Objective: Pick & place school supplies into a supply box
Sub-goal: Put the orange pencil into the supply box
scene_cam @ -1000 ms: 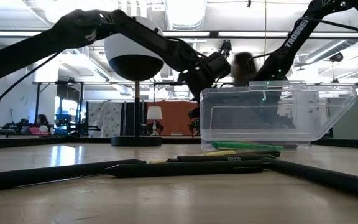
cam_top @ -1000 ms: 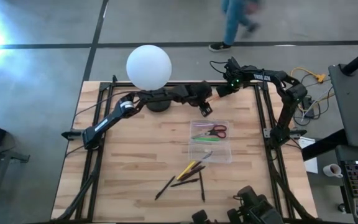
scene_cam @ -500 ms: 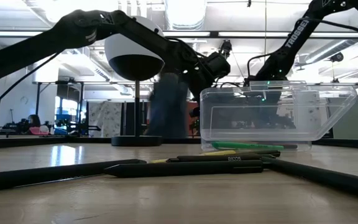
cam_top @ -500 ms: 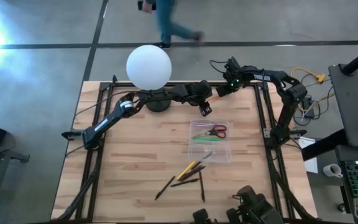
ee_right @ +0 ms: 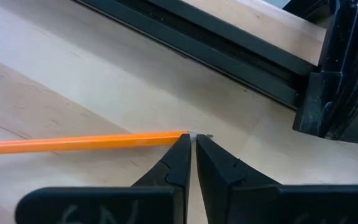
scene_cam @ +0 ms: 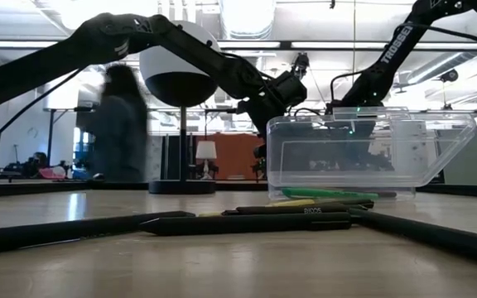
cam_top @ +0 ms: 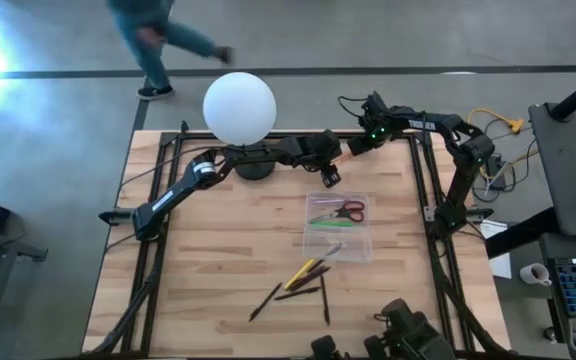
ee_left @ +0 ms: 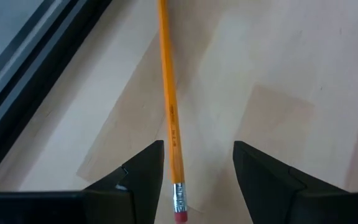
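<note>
The right gripper (ee_right: 192,146) has its fingers (ee_right: 173,163) pinched almost together on the tip of an orange pencil (ee_right: 86,143), which stretches away over the bare wooden surface (ee_right: 55,93). At the pencil's eraser end, the left gripper (ee_left: 197,165) has its fingers (ee_left: 145,171) partly open, one on each side of the pencil (ee_left: 168,99), and neither visibly touches it. In the high view both grippers meet just beyond the far end of the supply box (cam_top: 339,226), the left gripper (cam_top: 329,172) nearer it and the right gripper (cam_top: 355,146) a little farther back, by the surface's rear rail.

The clear supply box holds the red-handled scissors (cam_top: 347,210) and a green marker (cam_top: 325,222). Just off its near end lies a yellow pencil among several dark pens (cam_top: 324,297), fanned out on the wood. The white globe lamp (cam_top: 239,108) stands at the rear edge, well to the box's left. On the floor behind the surface, a person (cam_top: 158,35) is seen walking.
</note>
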`<state>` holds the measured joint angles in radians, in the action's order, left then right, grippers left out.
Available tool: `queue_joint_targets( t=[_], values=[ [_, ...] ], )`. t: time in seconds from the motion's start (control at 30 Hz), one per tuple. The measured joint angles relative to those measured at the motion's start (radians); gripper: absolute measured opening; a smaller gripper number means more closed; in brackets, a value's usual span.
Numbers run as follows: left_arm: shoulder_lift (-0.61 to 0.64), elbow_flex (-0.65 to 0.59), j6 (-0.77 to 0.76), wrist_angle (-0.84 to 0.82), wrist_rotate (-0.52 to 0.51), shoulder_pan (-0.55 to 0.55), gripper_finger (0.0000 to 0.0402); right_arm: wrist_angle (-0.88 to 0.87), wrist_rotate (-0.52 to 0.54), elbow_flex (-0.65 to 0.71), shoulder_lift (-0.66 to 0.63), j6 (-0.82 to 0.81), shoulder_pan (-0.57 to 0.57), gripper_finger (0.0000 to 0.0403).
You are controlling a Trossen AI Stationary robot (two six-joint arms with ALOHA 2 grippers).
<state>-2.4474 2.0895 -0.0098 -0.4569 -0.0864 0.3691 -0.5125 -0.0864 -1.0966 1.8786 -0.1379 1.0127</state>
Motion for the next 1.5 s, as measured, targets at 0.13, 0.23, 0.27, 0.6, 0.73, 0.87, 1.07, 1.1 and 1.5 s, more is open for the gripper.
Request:
queue_joint_targets(
  t=[0.13, 0.23, 0.27, 0.6, 0.73, 0.87, 1.07, 1.1, 1.5],
  values=[
    [0.000, 0.004, -0.012, -0.007, -0.001, 0.000, 0.0161, 0.000, 0.000, 0.002, 0.000, -0.001, 0.000, 0.0018],
    [-0.002, 0.019, -0.046, -0.034, -0.001, 0.000, 0.0130, -0.001, 0.000, 0.002, 0.000, -0.006, 0.000, 0.0018],
    [-0.002, 0.020, -0.063, -0.035, 0.000, 0.000, 0.0120, -0.001, 0.000, 0.002, 0.000, -0.006, 0.000, 0.0018],
    [-0.023, 0.017, -0.067, -0.160, -0.017, -0.033, 0.0088, -0.010, -0.024, 0.006, -0.001, -0.007, 0.000, 0.0018],
    [-0.026, 0.019, -0.103, -0.166, -0.037, -0.037, 0.0088, -0.010, -0.028, 0.006, -0.001, -0.005, 0.000, 0.0017],
    [-0.026, 0.019, -0.108, -0.164, -0.038, -0.037, 0.0088, -0.010, -0.027, 0.006, -0.001, -0.001, 0.000, 0.0017],
    [0.001, 0.055, -0.160, -0.153, -0.055, -0.034, 0.0088, -0.001, -0.033, 0.011, -0.033, 0.001, -0.002, 0.0017],
    [0.020, 0.069, -0.179, -0.156, -0.069, -0.033, 0.0088, 0.003, -0.044, 0.014, -0.050, -0.008, -0.002, 0.0017],
    [0.110, 0.214, -0.432, -0.460, -0.111, 0.040, 0.0088, -0.019, -0.075, -0.227, 0.017, 0.023, -0.057, 0.0018]
  ],
)
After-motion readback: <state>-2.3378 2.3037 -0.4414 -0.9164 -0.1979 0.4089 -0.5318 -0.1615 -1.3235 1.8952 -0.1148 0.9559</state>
